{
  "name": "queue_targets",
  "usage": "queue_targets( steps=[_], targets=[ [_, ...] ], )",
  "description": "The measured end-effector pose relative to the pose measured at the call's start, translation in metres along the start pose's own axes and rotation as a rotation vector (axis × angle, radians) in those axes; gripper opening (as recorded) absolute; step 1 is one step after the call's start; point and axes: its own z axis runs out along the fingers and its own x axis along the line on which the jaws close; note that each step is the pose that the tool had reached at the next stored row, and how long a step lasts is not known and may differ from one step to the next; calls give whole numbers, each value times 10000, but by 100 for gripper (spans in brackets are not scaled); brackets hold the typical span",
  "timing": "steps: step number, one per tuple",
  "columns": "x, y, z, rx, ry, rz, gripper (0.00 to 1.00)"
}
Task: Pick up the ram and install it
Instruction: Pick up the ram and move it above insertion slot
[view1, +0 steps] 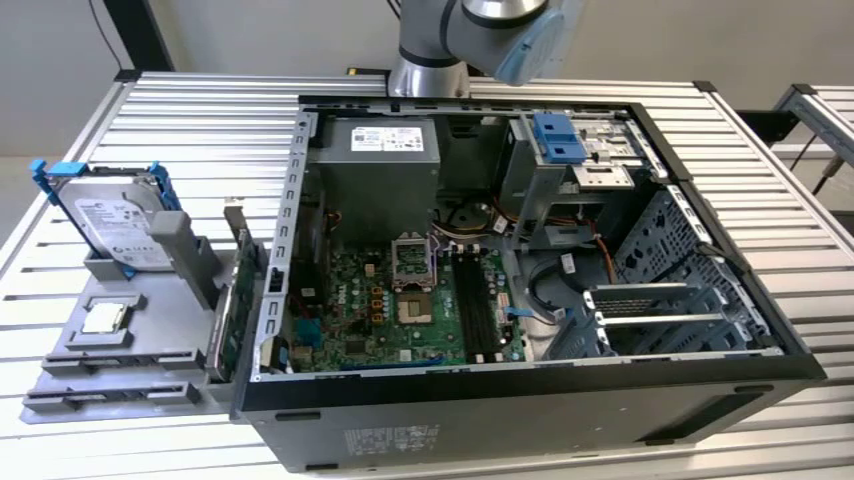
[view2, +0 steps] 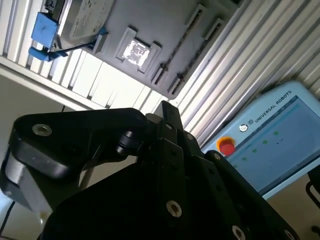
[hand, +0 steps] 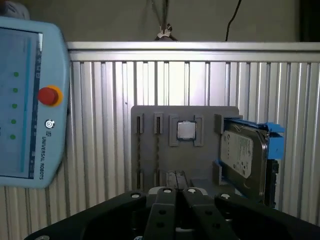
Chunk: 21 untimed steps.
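First wrist view: my black pincer (hand: 179, 194), clenched or not I cannot tell, faces the grey slotted tray (hand: 150, 116), seemingly built to prop parts upright.

Exterior view: set high and angled down, moderately near. An open black computer case (view1: 534, 385) is centred on a ribbed metal table (view1: 200, 110), with a grey slotted tray (view1: 134, 345) at the frame's left.

Both wrist views: aimed across the table. The same grey slotted tray (view2: 165, 30) (hand: 185, 162), a silver hard drive in a blue frame (hand: 242, 155) and a light-blue control pendant (hand: 25, 100) are shared.
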Motion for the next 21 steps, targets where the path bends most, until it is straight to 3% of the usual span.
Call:
queue_targets(
  steps=[10, 18, 19, 21],
  targets=[
    [84, -35, 25, -1, -6, -2, 0],
    [91, -42, 28, -2, -11, -18, 0],
    [91, -42, 28, -2, -11, -20, 100],
    [91, -42, 28, -2, -11, -24, 100]
  ],
)
